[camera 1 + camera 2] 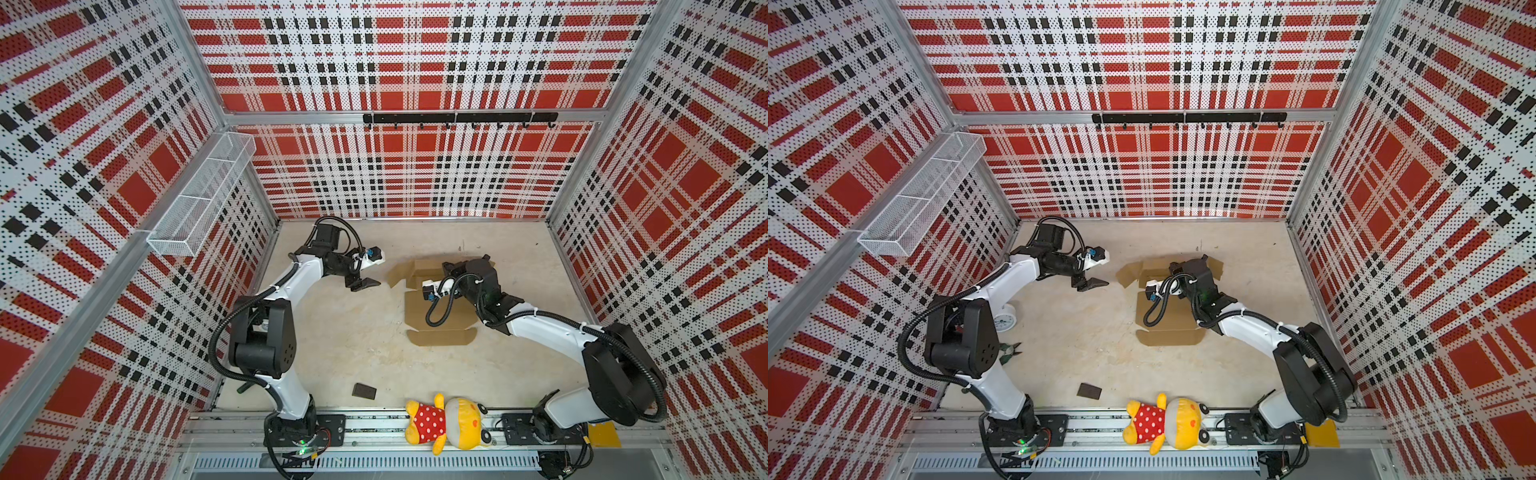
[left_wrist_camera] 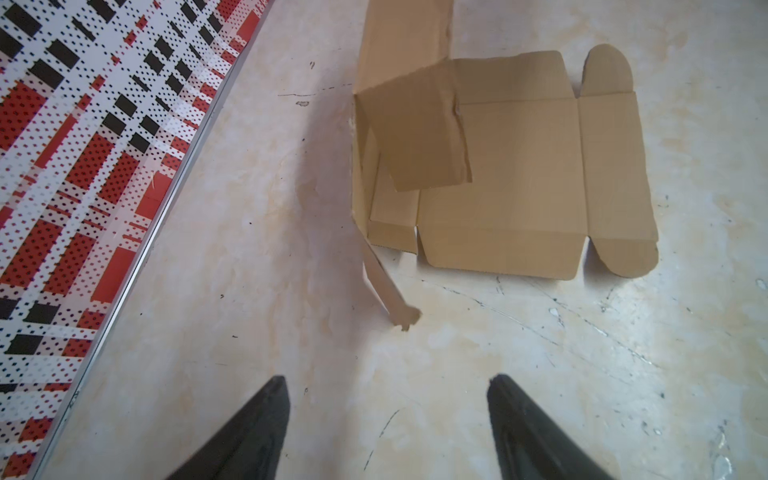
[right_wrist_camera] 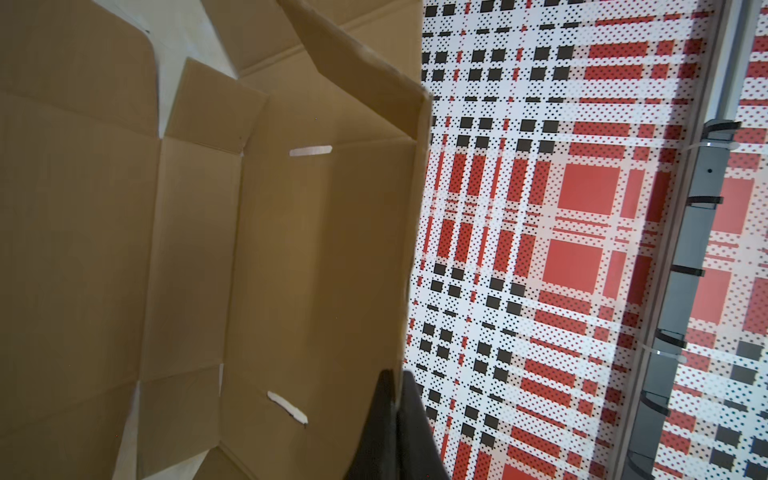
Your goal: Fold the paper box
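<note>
The paper box [image 1: 436, 320] is a brown cardboard blank that lies mostly flat, right of the table's middle in both top views [image 1: 1167, 320]. My right gripper [image 3: 398, 380] is shut on the edge of its far panel, and that panel stands up from the table. In both top views the right gripper [image 1: 485, 258] sits over the box's far end and hides part of it. My left gripper [image 1: 368, 284] hangs open and empty to the left of the box, apart from it. In the left wrist view its fingers [image 2: 266, 415] frame bare table, with the box [image 2: 519, 174] farther off.
A small dark brown block [image 1: 364, 391] lies near the front. A plush toy [image 1: 446, 424] rests on the front rail. A white clock [image 1: 1005, 320] and green pliers [image 1: 1011, 351] sit by the left arm. A wire basket [image 1: 203, 195] hangs on the left wall.
</note>
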`<state>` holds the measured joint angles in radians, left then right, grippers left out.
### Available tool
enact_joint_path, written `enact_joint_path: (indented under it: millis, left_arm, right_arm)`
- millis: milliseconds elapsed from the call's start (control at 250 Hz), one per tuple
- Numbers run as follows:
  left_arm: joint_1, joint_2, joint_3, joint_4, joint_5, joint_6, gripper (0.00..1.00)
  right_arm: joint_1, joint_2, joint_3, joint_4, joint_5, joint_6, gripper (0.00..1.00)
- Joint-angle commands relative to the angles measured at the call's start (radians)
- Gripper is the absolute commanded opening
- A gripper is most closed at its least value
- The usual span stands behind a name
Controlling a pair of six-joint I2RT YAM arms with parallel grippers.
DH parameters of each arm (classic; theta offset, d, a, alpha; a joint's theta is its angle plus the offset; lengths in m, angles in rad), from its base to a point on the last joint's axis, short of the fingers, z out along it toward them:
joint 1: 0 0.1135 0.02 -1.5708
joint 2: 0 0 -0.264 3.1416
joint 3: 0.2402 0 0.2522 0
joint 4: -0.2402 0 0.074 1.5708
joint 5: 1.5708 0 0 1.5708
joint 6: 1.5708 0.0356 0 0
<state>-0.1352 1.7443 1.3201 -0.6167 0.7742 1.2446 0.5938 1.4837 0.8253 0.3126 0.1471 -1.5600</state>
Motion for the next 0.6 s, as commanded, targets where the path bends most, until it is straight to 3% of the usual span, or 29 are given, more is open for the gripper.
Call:
enact_joint_path:
  millis: [0, 152, 300, 404, 596]
  left_arm:
    - [-0.001, 0.031, 0.050, -0.079, -0.021, 0.136, 0.79]
    - [-0.002, 0.098, 0.139, -0.100, -0.060, 0.197, 0.77]
    - [-0.017, 0.188, 0.241, -0.100, -0.061, 0.206, 0.67]
    - [-0.043, 0.217, 0.243, -0.069, -0.057, 0.247, 0.59]
    - [-0.099, 0.253, 0.233, 0.012, -0.037, 0.228, 0.54]
  right_arm:
    - [-0.002, 0.004, -0.003, 0.050, -0.018, -0.018, 0.00]
    - [-0.015, 0.007, 0.000, 0.056, -0.017, 0.001, 0.00]
    - [-0.023, 0.004, 0.002, 0.032, -0.032, 0.009, 0.00]
    - [-0.023, 0.019, 0.003, 0.048, -0.020, 0.018, 0.00]
    - [-0.034, 0.039, 0.021, 0.011, -0.032, 0.021, 0.00]
